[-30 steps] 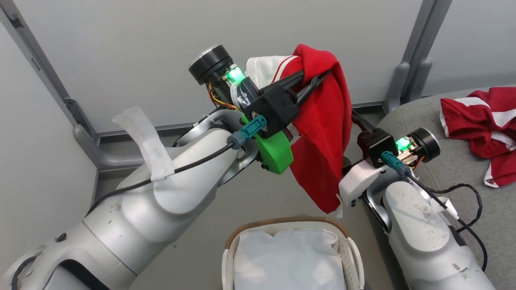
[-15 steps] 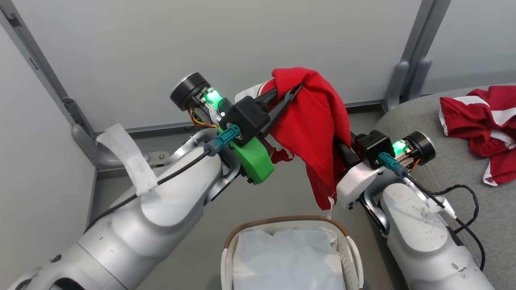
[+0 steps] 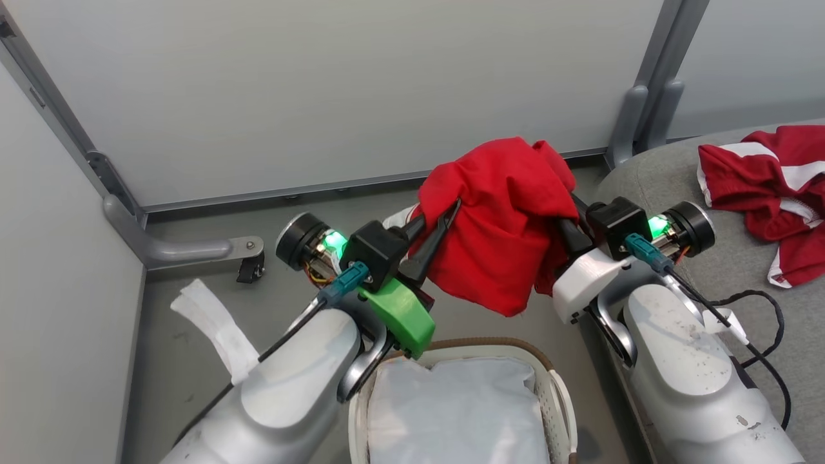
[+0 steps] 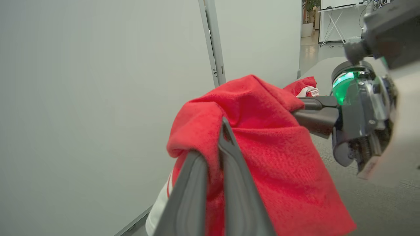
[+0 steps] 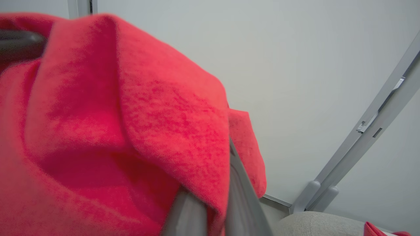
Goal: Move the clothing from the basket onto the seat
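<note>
Two arms (image 3: 303,380) aloft, left tool (image 3: 445,214) and right tool (image 3: 570,229) tight on clothing (image 3: 499,219).

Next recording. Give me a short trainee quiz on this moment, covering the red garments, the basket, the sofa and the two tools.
1. True or false: the part of the basket in the head view holds no red cloth.
2. Of the left tool and the right tool, which grips the hanging garment? A: the first alone. B: the second alone. C: both.
3. Where does the other garment lie?

Key
1. True.
2. C.
3. On the sofa.
</note>
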